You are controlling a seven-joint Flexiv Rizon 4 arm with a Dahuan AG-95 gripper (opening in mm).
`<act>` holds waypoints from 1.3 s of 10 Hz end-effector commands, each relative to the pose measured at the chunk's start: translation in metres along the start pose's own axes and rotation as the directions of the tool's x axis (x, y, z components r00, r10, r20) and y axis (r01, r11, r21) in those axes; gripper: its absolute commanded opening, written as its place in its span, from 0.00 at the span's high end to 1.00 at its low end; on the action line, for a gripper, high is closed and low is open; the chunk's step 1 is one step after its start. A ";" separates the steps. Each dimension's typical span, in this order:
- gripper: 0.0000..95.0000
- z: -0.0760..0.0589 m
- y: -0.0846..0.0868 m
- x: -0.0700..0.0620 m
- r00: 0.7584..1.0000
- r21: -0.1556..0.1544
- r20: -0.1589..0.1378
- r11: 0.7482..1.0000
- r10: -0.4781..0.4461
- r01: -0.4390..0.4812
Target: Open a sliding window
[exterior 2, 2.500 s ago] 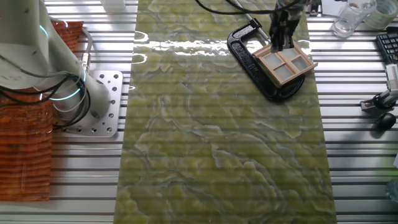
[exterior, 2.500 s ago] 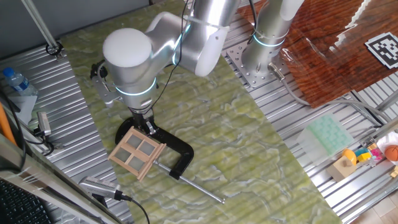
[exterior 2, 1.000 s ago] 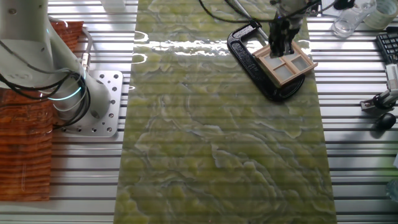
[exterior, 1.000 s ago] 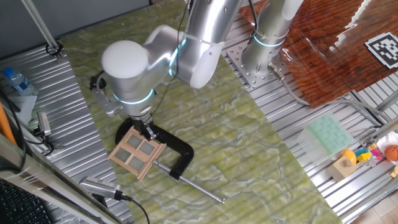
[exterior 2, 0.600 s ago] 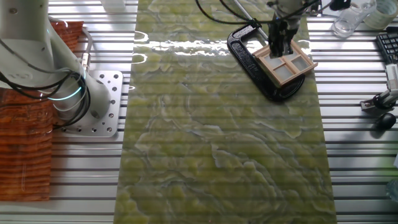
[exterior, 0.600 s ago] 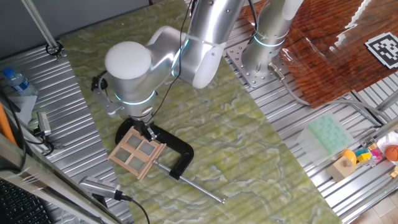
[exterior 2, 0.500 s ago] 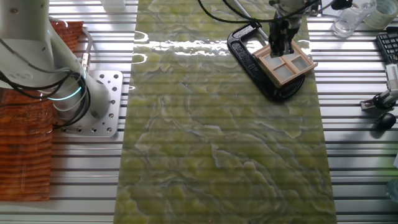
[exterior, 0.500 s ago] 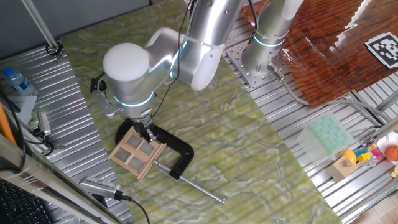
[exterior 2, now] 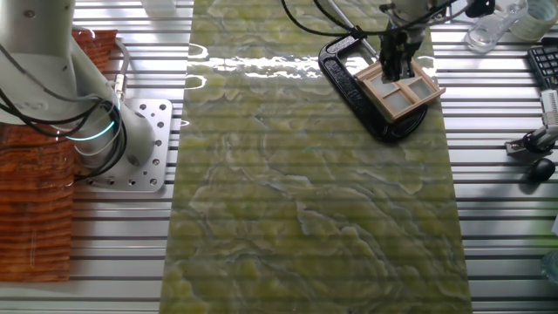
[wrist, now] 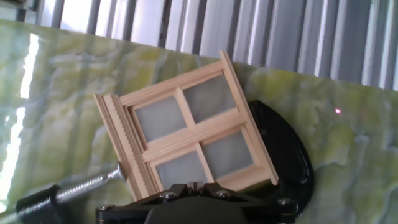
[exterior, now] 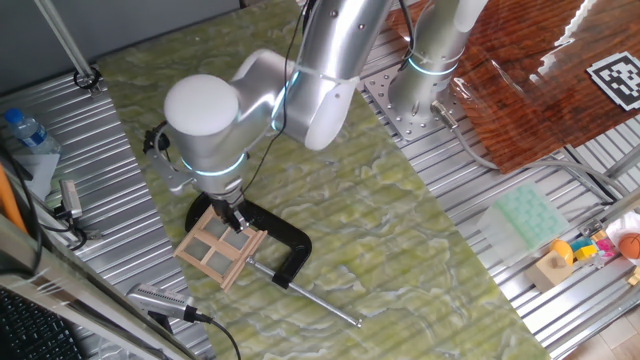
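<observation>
The sliding window (exterior: 220,246) is a small tan wooden frame with four greyish panes. It lies tilted on the green mat, resting on a black C-clamp (exterior: 287,240). It also shows in the other fixed view (exterior 2: 403,91) and in the hand view (wrist: 186,130). My gripper (exterior: 232,217) points down at the window's far edge, next to the frame's upper rail. In the hand view the fingertips (wrist: 200,185) are pressed together with nothing between them, just at the window's near edge. Whether they touch the wood is hidden.
The C-clamp's steel screw rod (exterior: 320,302) sticks out toward the mat's front. A water bottle (exterior: 22,130) and a handheld tool (exterior: 165,300) lie on the metal slats at the left. A green tray (exterior: 525,215) and toys (exterior: 600,245) are at the right.
The hand has shifted a little lower and toward the window's edge. The window and clamp have not visibly moved.
</observation>
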State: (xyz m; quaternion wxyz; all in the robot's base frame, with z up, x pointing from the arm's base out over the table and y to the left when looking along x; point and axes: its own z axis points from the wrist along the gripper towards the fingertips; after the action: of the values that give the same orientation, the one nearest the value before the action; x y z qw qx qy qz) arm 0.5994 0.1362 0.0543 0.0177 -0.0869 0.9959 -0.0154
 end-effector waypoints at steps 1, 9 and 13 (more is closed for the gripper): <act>1.00 0.001 -0.001 0.000 1.000 0.001 -0.005 1.000 -0.013 0.013; 1.00 0.021 -0.001 -0.006 1.000 0.003 0.008 1.000 -0.021 0.021; 1.00 0.025 0.000 -0.006 1.000 -0.001 0.010 1.000 -0.030 0.030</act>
State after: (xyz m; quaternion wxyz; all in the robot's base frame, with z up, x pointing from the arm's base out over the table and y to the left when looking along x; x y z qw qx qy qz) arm 0.6096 0.1368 0.0263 0.0241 -0.1021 0.9944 -0.0138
